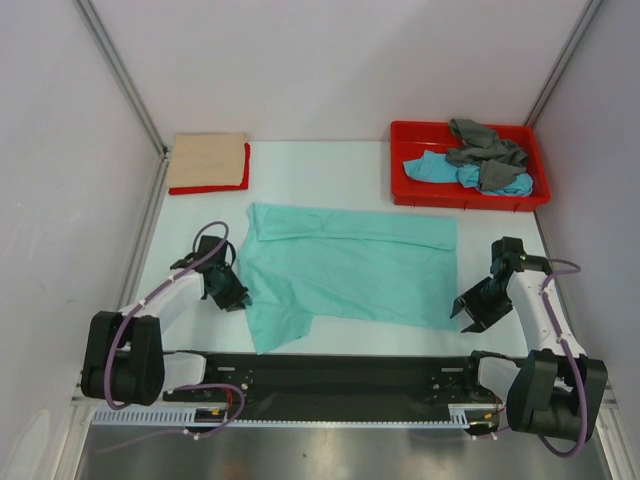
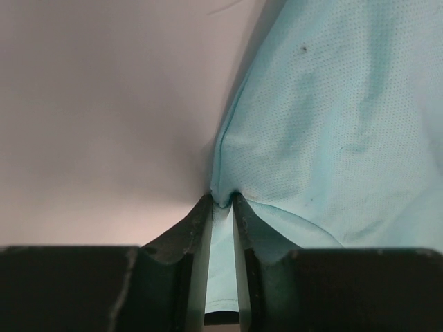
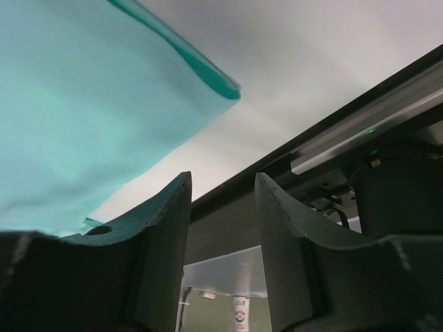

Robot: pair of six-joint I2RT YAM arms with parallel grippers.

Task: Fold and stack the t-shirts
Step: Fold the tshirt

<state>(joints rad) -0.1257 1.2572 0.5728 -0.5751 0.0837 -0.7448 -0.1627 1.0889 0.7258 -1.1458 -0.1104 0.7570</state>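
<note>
At the mint-green t-shirt's (image 2: 346, 124) left edge, the left fingers (image 2: 197, 228) are clenched on a fold of its cloth. The left wrist view shows the fabric bunched into the narrow slot between them and running down it. How deep the pinched strip goes is hard to tell, since the finger bases cut it off at the bottom of that view. From above, the wrist housing hides these fingertips, and only the dark body shows against the shirt's left side.

The right fingers (image 3: 166, 228) stand released, with a plain gap between them and nothing in it. Through that gap the rail at the desk's near edge and things beyond it appear. A corner of the shirt hangs above and to the left of them, cropped by the frame, so whether it brushes the left finger cannot be told. In the top view they sit just beside the shirt's lower right corner.

The shirt lies spread across the middle of the white desk (image 1: 330, 165), its top band doubled over and one flap trailing toward the near edge.

Farther back on the right, a red tray (image 1: 460, 198) holds a grey t-shirt (image 1: 485, 150) crumpled over a turquoise-blue t-shirt (image 1: 430, 168), which it partly covers. At the far left, a folded beige t-shirt (image 1: 207, 160) lies on a red t-shirt (image 1: 215, 189), of which only a thin border shows.
</note>
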